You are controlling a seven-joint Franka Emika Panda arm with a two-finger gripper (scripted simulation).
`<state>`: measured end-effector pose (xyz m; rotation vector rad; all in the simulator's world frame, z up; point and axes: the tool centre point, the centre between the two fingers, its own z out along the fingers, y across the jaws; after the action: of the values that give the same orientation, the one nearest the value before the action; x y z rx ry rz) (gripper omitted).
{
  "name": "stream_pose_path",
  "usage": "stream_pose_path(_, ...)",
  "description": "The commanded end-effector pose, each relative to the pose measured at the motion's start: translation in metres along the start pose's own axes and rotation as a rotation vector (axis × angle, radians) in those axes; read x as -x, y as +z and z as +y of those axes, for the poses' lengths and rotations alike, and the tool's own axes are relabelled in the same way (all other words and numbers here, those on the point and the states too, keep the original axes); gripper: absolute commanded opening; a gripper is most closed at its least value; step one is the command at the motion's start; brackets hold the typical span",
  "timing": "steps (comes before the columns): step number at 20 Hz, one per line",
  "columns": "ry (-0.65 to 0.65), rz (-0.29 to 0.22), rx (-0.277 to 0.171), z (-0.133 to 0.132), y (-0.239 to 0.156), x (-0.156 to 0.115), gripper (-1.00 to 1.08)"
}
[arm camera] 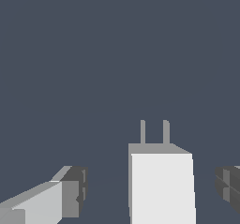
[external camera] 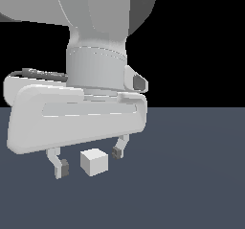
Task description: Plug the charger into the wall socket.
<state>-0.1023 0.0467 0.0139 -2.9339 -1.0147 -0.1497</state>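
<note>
Gripper (external camera: 89,159), fingers spread wide, straddling the charger (external camera: 93,161) without touching it; gaps show on both sides. The charger, a small white cube, sits on the dark grey floor (external camera: 191,175), seemingly just under the palm. Two prongs (arm camera: 154,131) project from its far face.

The charger (arm camera: 161,185) is cut off by the wrist view's edge (its base unseen). One fingertip (arm camera: 229,188) is clipped too. The arm's upper part is cropped in the exterior view.
</note>
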Motion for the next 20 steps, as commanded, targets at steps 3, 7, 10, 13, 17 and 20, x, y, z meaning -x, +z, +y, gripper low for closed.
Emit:
stream_pose_path(3, 0.000, 0.001, 0.001, 0.000, 0.002, 0.000, -1.00)
stream_pose_path(7, 0.000, 0.001, 0.001, 0.000, 0.002, 0.000, -1.00)
stream_pose_path(10, 0.000, 0.001, 0.001, 0.000, 0.002, 0.000, -1.00)
stream_pose_path(13, 0.002, 0.001, 0.001, 0.001, 0.002, 0.000, -1.00)
stream_pose_path(17, 0.029, 0.001, 0.003, 0.004, -0.003, -0.002, -1.00)
stream_pose_path(20, 0.072, 0.002, 0.007, 0.010, -0.011, -0.004, -1.00)
